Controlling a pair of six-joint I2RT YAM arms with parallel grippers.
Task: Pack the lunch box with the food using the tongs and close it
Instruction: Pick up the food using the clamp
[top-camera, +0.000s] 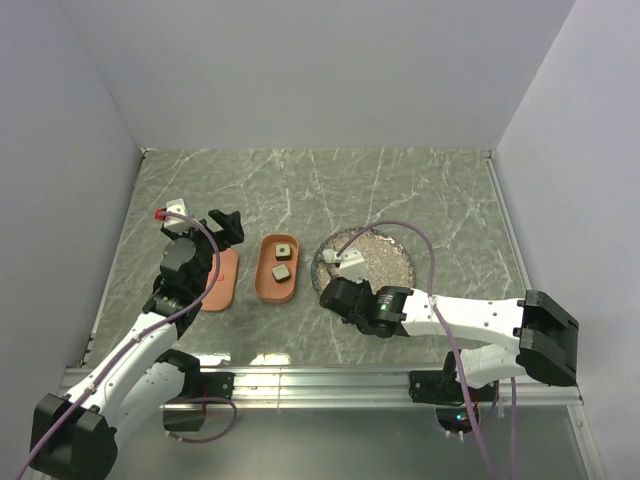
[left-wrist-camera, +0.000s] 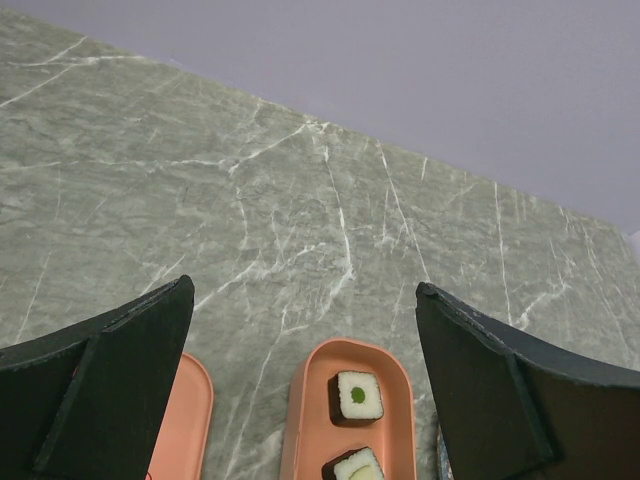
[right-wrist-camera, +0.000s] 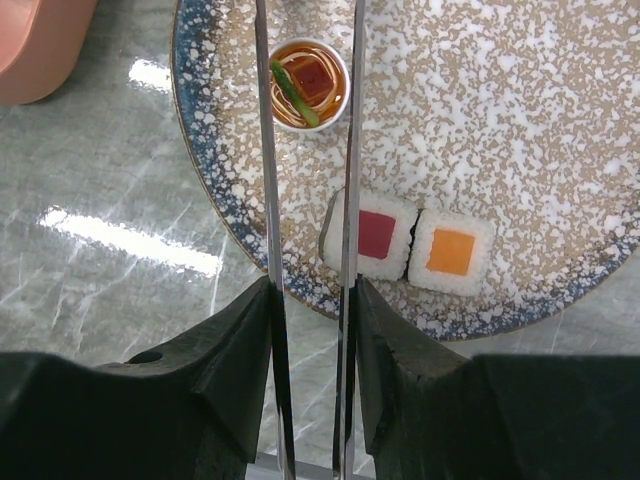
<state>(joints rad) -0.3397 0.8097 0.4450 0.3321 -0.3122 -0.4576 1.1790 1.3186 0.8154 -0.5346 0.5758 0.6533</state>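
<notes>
Steel tongs (right-wrist-camera: 271, 200), clamped in your right gripper (right-wrist-camera: 310, 300), bracket the round noodle piece (right-wrist-camera: 310, 82) at upper centre; squeeze gently next, while your left gripper (left-wrist-camera: 302, 290) hangs wide open.

Grey-green marbled table (top-camera: 400, 190) with white veins. Lying directly on it, left to right: flat salmon lid (top-camera: 224, 285), salmon lunch box (top-camera: 262, 290) just beside, then round speckled plate (top-camera: 385, 262).

A grey-green marbled table (top-camera: 420, 190), boxed in by plain pale walls (top-camera: 320, 70), shows white glare (top-camera: 262, 358) near its front edge.
</notes>
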